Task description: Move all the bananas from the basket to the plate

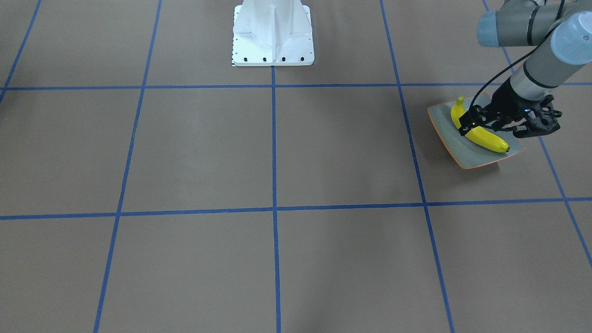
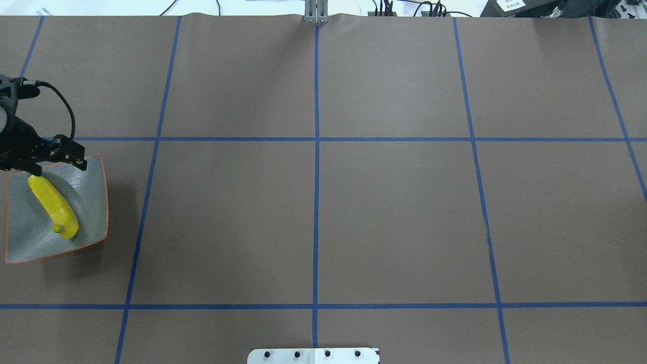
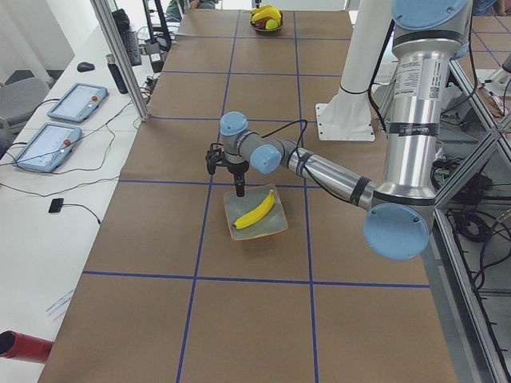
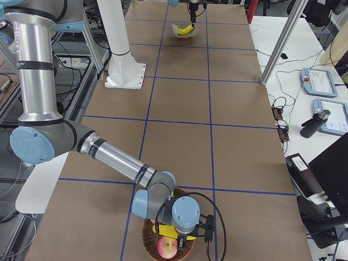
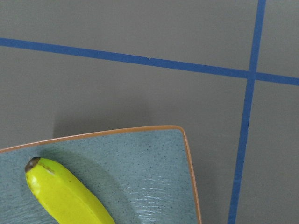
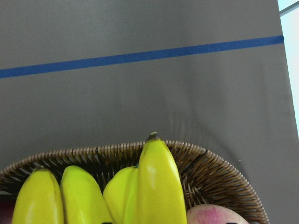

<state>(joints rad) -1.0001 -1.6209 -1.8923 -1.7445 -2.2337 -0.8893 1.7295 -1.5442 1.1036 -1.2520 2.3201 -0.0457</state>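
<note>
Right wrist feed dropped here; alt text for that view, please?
Yellow bananas lie bunched in a wicker basket along the bottom, a reddish fruit beside them at lower right. Beyond, brown table crossed by one blue tape line.

Overhead and front cameras face each other, sharing the plate. End cameras look lengthwise; wrist cameras sit close.

Bright, even overhead light on the matte brown table paper, soft shadow spilling toward three o'clock off the glossy grey-green orange-rimmed plate, faint sheen on its glaze, every view sharp.
</note>
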